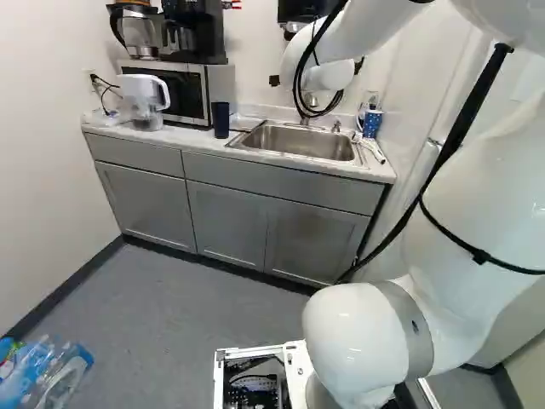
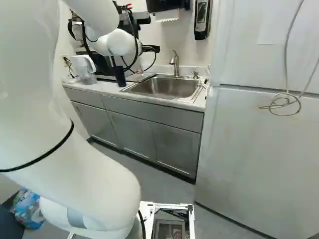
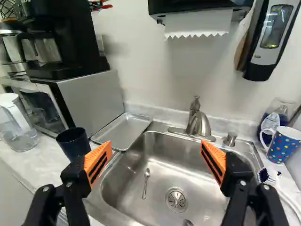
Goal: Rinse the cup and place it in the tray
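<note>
Your gripper is released: fingers spread wide toward the sink, nothing between them. Dark cup, presumed target, stands upright on the counter just beside the sink, outside the finger spread, past the finger nearer the tray. Judgement: you need a sideways shift, away from the sink, to straddle the cup's vertical long axis before gripping.

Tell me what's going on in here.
A robot is at the sink on a cup-rinsing job, its gripper open and holding nothing. The dark cup stands on the counter beside the metal tray, and the dotted mug is across the sink. Neither is in the sink or on the tray, so nothing has been placed yet.
</note>
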Robot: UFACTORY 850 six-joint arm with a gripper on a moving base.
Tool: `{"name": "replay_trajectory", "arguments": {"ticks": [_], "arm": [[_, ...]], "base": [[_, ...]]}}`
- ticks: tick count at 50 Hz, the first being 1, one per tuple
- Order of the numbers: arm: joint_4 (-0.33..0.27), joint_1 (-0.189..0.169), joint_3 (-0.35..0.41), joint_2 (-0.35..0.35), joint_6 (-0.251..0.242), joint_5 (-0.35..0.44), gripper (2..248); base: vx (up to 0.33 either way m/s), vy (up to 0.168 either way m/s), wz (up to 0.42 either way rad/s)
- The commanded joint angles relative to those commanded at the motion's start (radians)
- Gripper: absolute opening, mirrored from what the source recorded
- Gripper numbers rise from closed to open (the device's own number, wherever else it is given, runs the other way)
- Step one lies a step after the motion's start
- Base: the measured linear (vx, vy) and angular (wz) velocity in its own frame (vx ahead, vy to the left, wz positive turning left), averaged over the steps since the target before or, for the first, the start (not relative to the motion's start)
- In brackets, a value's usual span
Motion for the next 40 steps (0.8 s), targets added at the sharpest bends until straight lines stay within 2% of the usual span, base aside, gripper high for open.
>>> {"name": "replay_trajectory", "arguments": {"ticks": [23, 40], "arm": [[0.000, 0.000, 0.000, 0.000, 0.000, 0.000, 247], [0.000, 0.000, 0.000, 0.000, 0.000, 0.000, 247]], "base": [[0.122, 0.044, -0.013], [0.069, 0.005, 0.000]]}}
